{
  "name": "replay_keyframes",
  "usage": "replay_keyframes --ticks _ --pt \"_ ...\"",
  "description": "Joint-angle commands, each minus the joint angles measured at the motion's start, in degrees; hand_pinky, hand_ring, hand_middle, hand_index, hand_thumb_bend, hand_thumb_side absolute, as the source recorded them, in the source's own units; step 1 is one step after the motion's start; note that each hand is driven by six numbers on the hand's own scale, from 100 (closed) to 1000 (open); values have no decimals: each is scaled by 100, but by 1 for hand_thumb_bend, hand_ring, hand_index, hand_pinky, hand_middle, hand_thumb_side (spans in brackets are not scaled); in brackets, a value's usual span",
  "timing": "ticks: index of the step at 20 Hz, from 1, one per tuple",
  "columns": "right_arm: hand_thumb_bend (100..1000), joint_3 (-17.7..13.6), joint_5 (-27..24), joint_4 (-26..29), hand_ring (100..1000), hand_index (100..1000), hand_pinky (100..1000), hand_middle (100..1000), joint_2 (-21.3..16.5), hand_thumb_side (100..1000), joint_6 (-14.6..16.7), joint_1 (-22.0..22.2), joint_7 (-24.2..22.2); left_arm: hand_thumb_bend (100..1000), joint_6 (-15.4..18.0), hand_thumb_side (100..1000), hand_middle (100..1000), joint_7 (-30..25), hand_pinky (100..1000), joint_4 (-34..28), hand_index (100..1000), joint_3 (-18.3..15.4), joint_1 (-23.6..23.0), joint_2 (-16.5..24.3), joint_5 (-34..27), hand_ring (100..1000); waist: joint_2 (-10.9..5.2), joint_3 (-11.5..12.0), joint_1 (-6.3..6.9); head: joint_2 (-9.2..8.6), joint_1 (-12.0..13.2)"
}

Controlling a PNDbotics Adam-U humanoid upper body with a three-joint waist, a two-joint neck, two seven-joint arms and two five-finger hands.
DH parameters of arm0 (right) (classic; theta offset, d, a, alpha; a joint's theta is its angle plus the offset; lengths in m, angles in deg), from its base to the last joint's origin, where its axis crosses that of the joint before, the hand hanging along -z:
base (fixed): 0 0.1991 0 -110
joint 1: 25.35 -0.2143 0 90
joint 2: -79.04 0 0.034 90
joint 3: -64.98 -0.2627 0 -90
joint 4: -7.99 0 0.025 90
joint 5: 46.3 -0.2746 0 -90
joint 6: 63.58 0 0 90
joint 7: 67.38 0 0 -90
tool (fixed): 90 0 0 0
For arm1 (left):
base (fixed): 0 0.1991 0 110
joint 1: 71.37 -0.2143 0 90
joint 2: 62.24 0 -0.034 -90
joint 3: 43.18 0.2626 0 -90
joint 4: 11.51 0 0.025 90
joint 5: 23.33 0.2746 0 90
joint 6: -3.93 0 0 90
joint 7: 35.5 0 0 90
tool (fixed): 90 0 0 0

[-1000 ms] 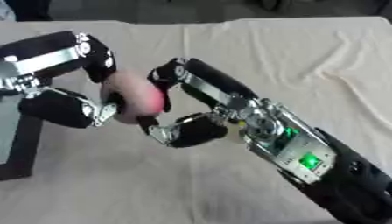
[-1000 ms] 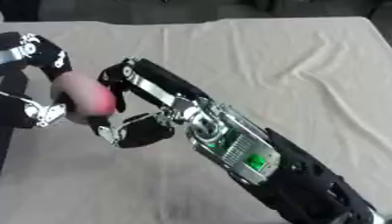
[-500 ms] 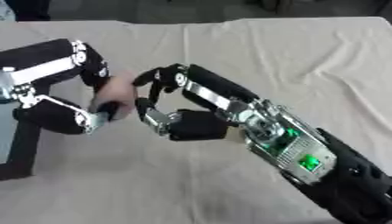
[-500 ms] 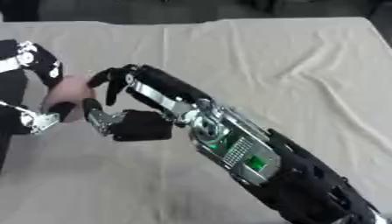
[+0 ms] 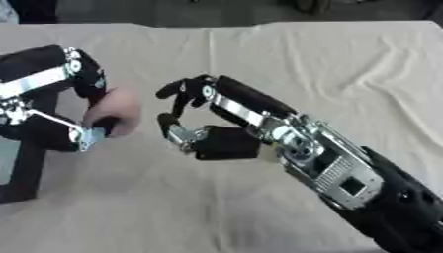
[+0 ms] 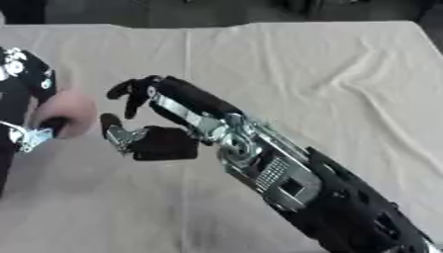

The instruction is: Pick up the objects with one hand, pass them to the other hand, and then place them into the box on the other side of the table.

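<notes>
Right hand [image 5: 195, 126] now off pink object [image 5: 117, 111]

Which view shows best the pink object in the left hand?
The left eye view: the pink object sits well inside the frame, held by the left hand. The right eye view also shows it, but near the edge, with most of the hand cut off.

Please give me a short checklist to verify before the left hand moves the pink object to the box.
1. Pink object held in left hand, fingers curled round it: ok.
2. Right hand open and apart from the object: ok.
3. Right hand holds nothing: ok.
4. Dark box visible at the left edge, beside the left hand: ok.
5. Inside of the box free: cannot tell, mostly out of view.
6. Cloth near the hands bare: no, a yellow object is partly hidden beneath the right hand.
</notes>
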Motion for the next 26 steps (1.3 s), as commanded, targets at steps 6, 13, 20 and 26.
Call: replay_keyframes --ticks 6,13,20,26 --pt "100 -112 -134 136 797 852 800 606 -169 600 -19 -37 58 100 -173 100 464 862 657 352 414 -833 -326 432 16 575 -92 15 24 -89 163" --pt "100 -199 -399 151 804 855 808 620 -263 482 11 -7 180 100 -336 100 467 1501 652 1071 418 -1381 -592 513 -9 573 -102 24 9 -161 584" --pt "100 -333 -535 176 792 838 801 602 -336 353 39 41 276 100 -479 100 468 1951 647 1794 420 -1782 -739 533 -110 570 -111 46 -22 -245 923" --pt "108 -446 -644 281 777 810 793 580 -392 357 -46 64 503 100 -538 100 472 2141 647 2326 430 -1940 -795 494 -170 572 -117 46 -57 -320 1138"
